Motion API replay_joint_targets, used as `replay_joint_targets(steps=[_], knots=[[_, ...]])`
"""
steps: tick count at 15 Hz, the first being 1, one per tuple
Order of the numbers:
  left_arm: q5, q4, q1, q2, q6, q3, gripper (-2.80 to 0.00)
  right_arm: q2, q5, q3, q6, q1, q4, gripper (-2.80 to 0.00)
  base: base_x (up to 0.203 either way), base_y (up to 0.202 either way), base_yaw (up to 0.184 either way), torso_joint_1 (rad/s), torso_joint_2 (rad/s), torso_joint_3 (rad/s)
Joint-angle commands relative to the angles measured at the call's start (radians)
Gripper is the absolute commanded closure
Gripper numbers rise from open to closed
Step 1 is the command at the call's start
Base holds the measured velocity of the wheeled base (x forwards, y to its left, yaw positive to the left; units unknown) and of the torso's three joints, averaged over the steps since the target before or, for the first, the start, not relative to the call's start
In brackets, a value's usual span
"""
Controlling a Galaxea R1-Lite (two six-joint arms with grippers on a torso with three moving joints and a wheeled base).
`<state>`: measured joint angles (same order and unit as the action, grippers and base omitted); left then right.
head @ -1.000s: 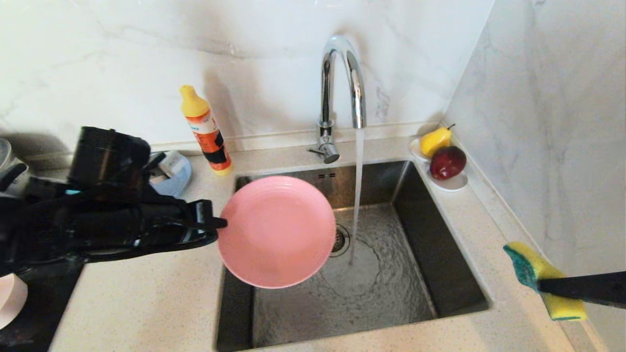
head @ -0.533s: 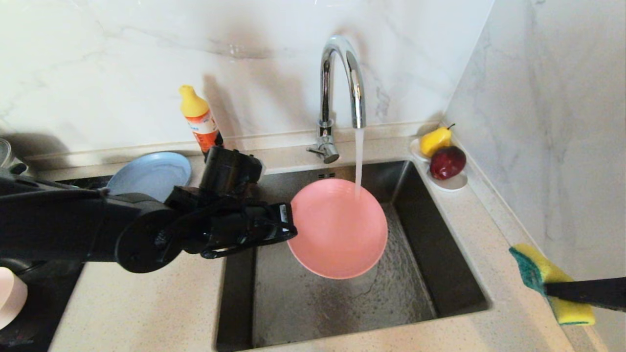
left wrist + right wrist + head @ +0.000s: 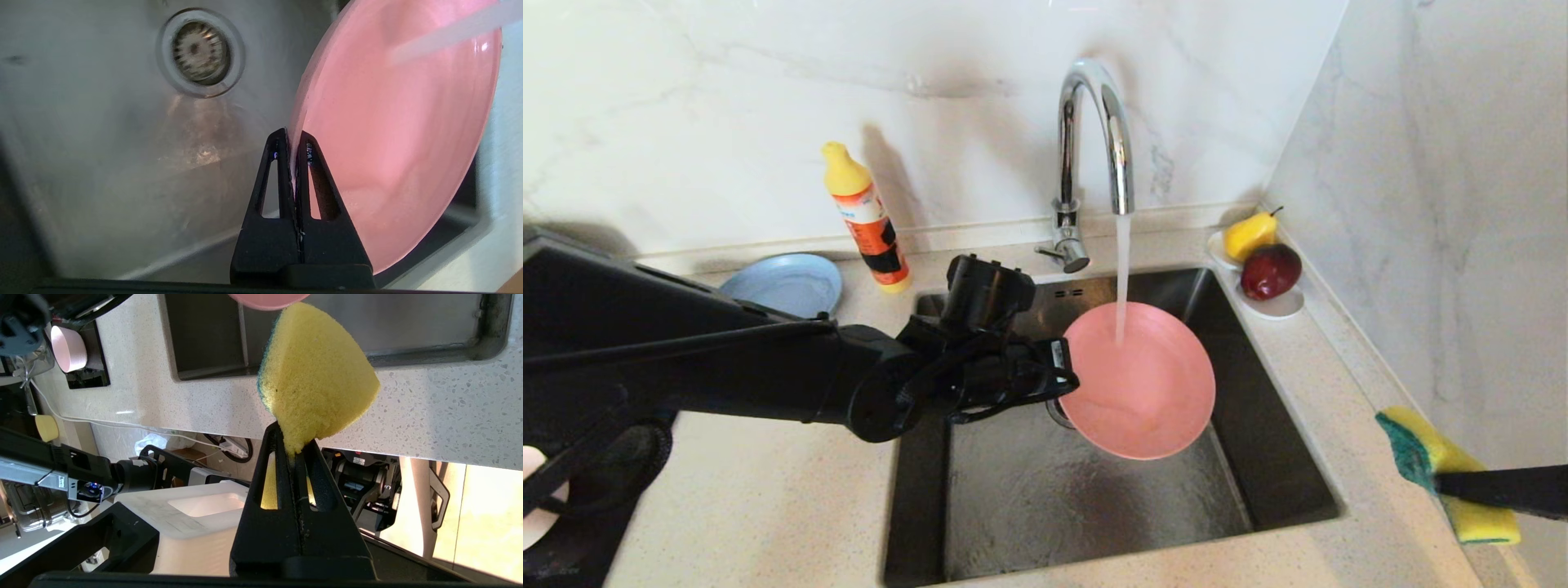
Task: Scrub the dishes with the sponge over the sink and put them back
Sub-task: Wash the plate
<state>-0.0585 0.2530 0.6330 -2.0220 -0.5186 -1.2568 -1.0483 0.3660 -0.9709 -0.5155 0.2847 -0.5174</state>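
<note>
While my left gripper (image 3: 1068, 382) pinches the rim of the salmon-pink plate (image 3: 1139, 384), jaws clamped tight on its edge, the plate hangs tilted over the sink (image 3: 1282, 457) with the faucet (image 3: 1094, 147) stream landing on its upper face. My right gripper (image 3: 1441, 483) waits well apart over the counter at the sink's right front corner, squeezed shut on the sponge (image 3: 1429, 465). What the coming scrub turns on, as I judge it: the plate lies to the left of the sponge and farther back, its face turned up and toward me, so the right arm has to travel inward across the basin's edge to meet it. From the left wrist camera I get the pinch itself, fingertips (image 3: 282, 141) either side of the rim, and the drain strainer (image 3: 200, 52) beside the plate, which the head camera hides. Only the head camera shows the grey-blue plate (image 3: 784, 284) and the detergent bottle (image 3: 866, 216) behind the left arm.
</note>
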Motion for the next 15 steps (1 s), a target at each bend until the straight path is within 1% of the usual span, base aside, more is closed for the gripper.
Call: replay_joint_targets(steps=[1, 2, 4, 5, 7, 9, 11, 13, 14, 15], knots=[[-0.003, -0.004, 0.012, -0.054, -0.047, -0.057, 0.00, -0.001, 0.002, -0.002, -0.003, 0.001, -0.003, 0.00, 0.000, 0.000, 0.000, 0.000, 0.00, 0.000], [-0.004, -0.007, 0.018, -0.058, -0.059, -0.064, 0.00, -0.001, 0.002, -0.002, -0.001, 0.001, -0.003, 0.00, 0.000, 0.000, 0.000, 0.000, 0.00, 0.000], [-0.009, -0.021, 0.025, -0.054, -0.061, -0.065, 0.00, -0.010, 0.002, -0.003, -0.001, 0.005, -0.003, 0.00, 0.000, 0.000, 0.000, 0.000, 0.00, 0.000], [-0.029, -0.056, 0.025, -0.039, -0.060, -0.065, 0.00, -0.013, 0.004, -0.005, -0.001, 0.008, -0.003, 0.00, 0.000, 0.000, 0.000, 0.000, 0.00, 0.000], [-0.149, -0.111, 0.019, -0.006, -0.040, -0.054, 0.00, -0.026, 0.022, -0.006, -0.001, 0.010, -0.001, 0.00, 0.000, 0.000, 0.000, 0.000, 0.00, 0.000], [-0.278, -0.112, -0.019, 0.035, 0.084, -0.014, 0.00, -0.040, 0.034, -0.002, 0.000, 0.009, 0.000, 0.00, 0.000, 0.000, 0.000, 0.000, 0.00, 0.000], [-0.399, -0.114, -0.045, 0.077, 0.170, 0.016, 0.00, -0.049, 0.036, 0.017, 0.000, 0.008, 0.028, 0.00, 0.000, 0.000, 0.000, 0.000, 0.00, 0.000], [-0.513, -0.111, -0.082, 0.097, 0.255, 0.039, 0.00, -0.053, 0.034, 0.032, 0.019, 0.008, 0.036, 0.00, 0.000, 0.000, 0.000, 0.000, 0.00, 0.000], [-0.556, -0.109, -0.107, 0.106, 0.291, 0.049, 0.00, -0.053, 0.034, 0.037, 0.023, 0.007, 0.037, 0.00, 0.000, 0.000, 0.000, 0.000, 0.00, 0.000], [-0.574, -0.107, -0.117, 0.113, 0.307, 0.055, 0.00, -0.053, 0.034, 0.039, 0.023, 0.007, 0.037, 0.00, 0.000, 0.000, 0.000, 0.000, 0.00, 0.000]])
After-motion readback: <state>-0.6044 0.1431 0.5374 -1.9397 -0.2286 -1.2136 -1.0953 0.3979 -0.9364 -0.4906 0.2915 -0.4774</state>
